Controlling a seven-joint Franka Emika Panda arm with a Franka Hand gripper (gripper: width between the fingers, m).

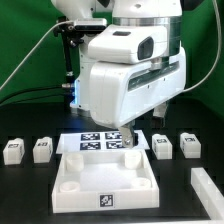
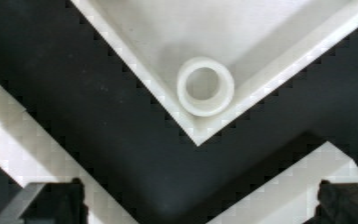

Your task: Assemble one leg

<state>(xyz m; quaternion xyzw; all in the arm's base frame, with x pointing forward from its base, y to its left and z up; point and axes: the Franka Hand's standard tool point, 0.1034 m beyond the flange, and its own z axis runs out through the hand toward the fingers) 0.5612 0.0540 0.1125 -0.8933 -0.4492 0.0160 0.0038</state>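
Four small white legs with marker tags stand on the black table in the exterior view: two at the left point(image 1: 13, 150) point(image 1: 42, 149) and two at the right point(image 1: 162, 145) point(image 1: 189, 146). My gripper point(image 1: 128, 134) hangs high by the front right corner of the big white rimmed panel point(image 1: 70, 180), away from every leg. In the wrist view the gripper point(image 2: 197, 206) is open and empty, with dark fingertips point(image 2: 51, 206) at both sides. Below it lies a corner of the panel point(image 2: 274, 40) with a round socket point(image 2: 208, 85). No leg shows in the wrist view.
The marker board point(image 1: 95, 142) lies flat behind the panel, partly hidden behind the gripper. A white block point(image 1: 210, 186) sits at the exterior view's right front. A green backdrop stands behind the arm.
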